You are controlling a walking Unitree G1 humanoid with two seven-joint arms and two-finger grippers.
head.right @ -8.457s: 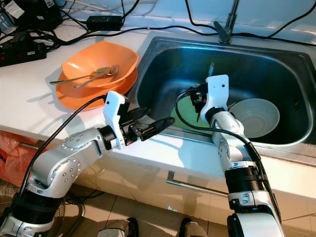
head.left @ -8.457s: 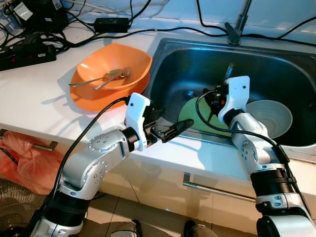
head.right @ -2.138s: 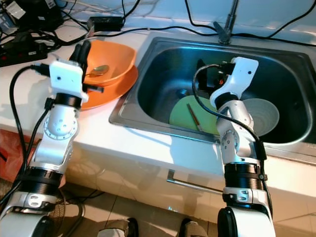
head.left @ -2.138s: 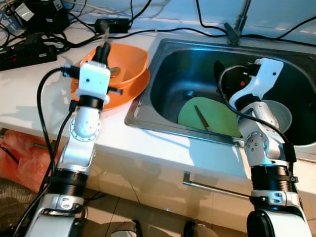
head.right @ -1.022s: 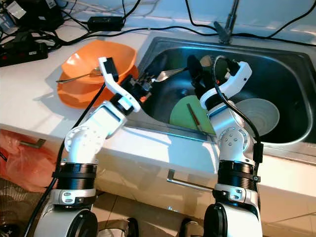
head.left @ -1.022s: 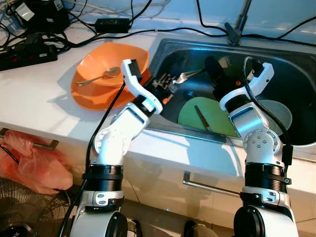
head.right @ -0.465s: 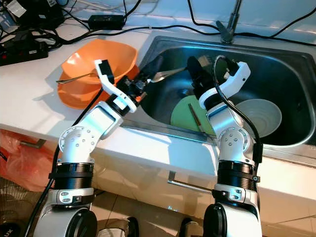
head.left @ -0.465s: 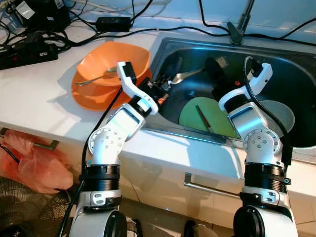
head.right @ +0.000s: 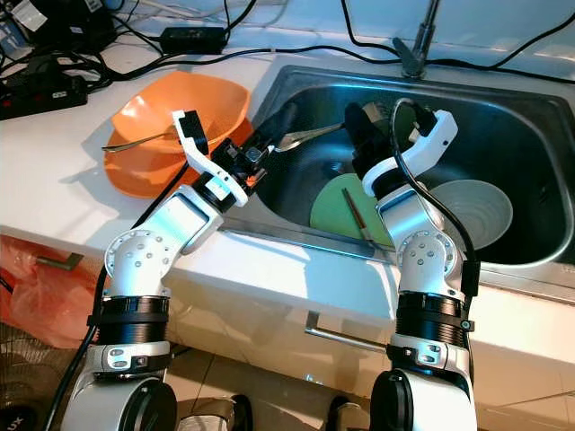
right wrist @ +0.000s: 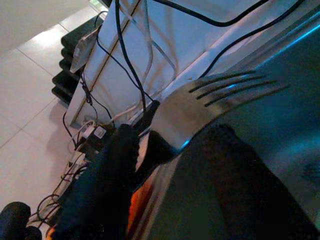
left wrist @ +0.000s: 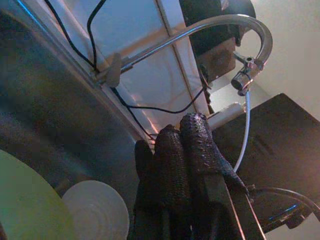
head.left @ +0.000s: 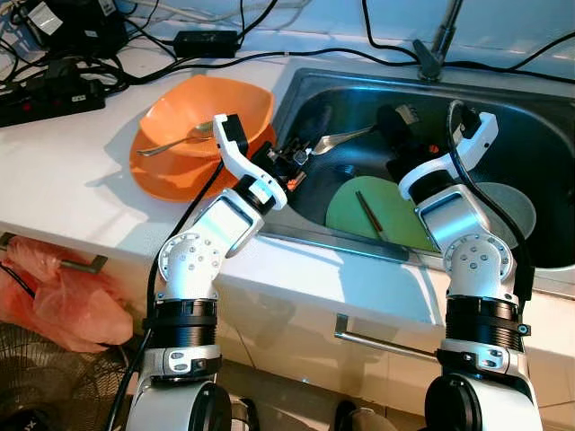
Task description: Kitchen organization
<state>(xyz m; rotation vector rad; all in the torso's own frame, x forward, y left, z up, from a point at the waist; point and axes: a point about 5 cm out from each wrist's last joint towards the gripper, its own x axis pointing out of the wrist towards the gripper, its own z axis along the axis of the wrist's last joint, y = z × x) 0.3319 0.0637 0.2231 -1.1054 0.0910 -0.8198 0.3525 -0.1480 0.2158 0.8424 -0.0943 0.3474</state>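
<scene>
I'm holding a metal fork (head.left: 334,139) over the sink (head.left: 530,117), upper middle of the left eye frame. The left gripper (head.right: 269,132) is clamped on the handle end; tines are pointing toward the right gripper (head.left: 395,126), which is sitting just beside the tine end. In the right wrist view the fork head is lying between the right gripper's two black fingers (right wrist: 107,175), which are spread apart, not closed on it. Left wrist view is showing the left fingers (left wrist: 175,165) pressed together, with the faucet (left wrist: 220,30) beyond.

Looks like I'm mid hand-over, left to right, above the basin. Judging by that, the right should be closing on the neck or upper handle, not the tines.

Handling: fork is stiff, light, thin and probably slick if wet. It will be pivoting in a two-finger pinch if taken near one end, so I'm aiming for a grip close to the middle of the handle, flat faces against the pads. A drop would be landing in the sink on the green plate (head.left: 395,211) with a chopstick-like stick (head.left: 369,214) on it, or the pale bowl (head.right: 476,208) at right; the bowl could chip.

Left of frame, the orange bowl (head.left: 171,117) is sitting on an orange plate (head.left: 153,184) on the white counter (head.left: 63,171), with a spoon (head.left: 175,141) in it.
</scene>
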